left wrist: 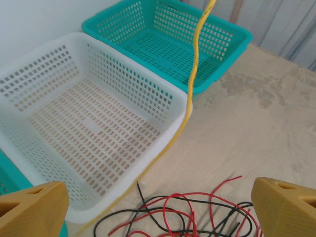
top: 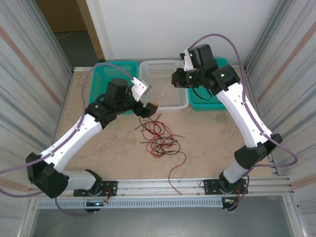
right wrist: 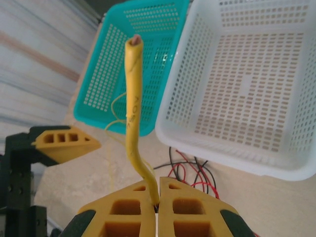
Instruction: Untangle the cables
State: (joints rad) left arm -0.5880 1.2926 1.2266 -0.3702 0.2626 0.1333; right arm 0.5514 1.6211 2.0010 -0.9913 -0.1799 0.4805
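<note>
A tangle of red and black cables [top: 158, 137] lies mid-table, just in front of the white basket [top: 168, 107]. One red strand [top: 177, 170] trails toward the near rail. My left gripper [top: 148, 109] hovers at the tangle's far left edge. It is open, its yellow fingers [left wrist: 29, 210] wide apart with the red and black cables [left wrist: 197, 212] on the table below them. My right gripper [top: 176, 79] hangs above the white basket, shut on the pale yellow cable [right wrist: 131, 98], whose cut end sticks up past the fingertips. That yellow cable [left wrist: 193, 74] drops and runs along the basket's front wall.
A teal basket [top: 106, 74] stands at the back left, and another teal basket [top: 205, 103] at the back right under the right arm. Corrugated metal walls close both sides. The aluminium rail [top: 163, 185] runs along the near edge.
</note>
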